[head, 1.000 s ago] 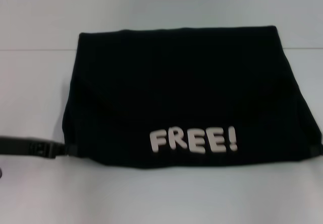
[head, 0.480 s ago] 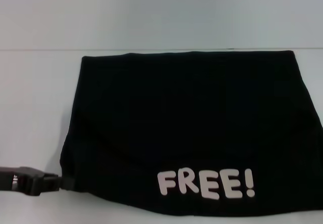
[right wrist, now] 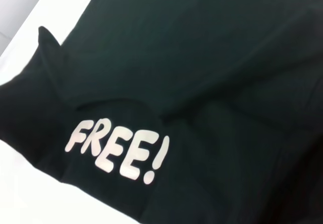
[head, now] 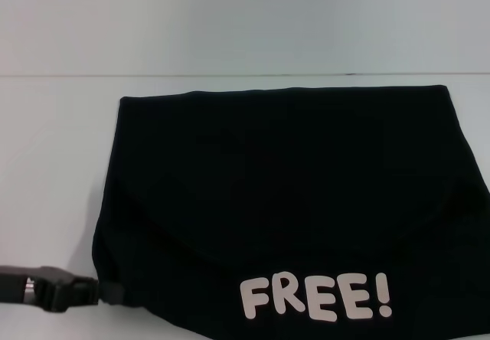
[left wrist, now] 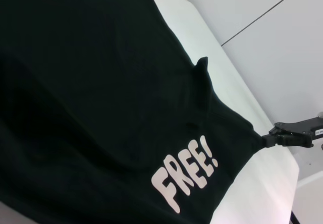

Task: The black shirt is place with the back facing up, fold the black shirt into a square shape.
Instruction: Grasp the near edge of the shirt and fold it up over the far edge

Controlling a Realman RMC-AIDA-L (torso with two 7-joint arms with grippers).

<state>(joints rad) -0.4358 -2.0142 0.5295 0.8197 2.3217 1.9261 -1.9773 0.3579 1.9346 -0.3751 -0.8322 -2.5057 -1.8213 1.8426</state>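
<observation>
Both grippers pinch the black shirt (head: 283,194): left gripper (head: 98,290) fingers closed on its left corner, right gripper (left wrist: 265,139) on the opposite corner, above the white counter (head: 53,164).

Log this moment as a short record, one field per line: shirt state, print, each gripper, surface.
shirt: black shirt spread out wide, its near edge held up, not yet square
print: white FREE! lettering facing up, near the shirt's near edge
left gripper: left gripper shut on the black shirt at its near left corner
right gripper: right gripper out of the head view, seen from the left wrist view shut on the shirt's other near corner
surface: white table
</observation>
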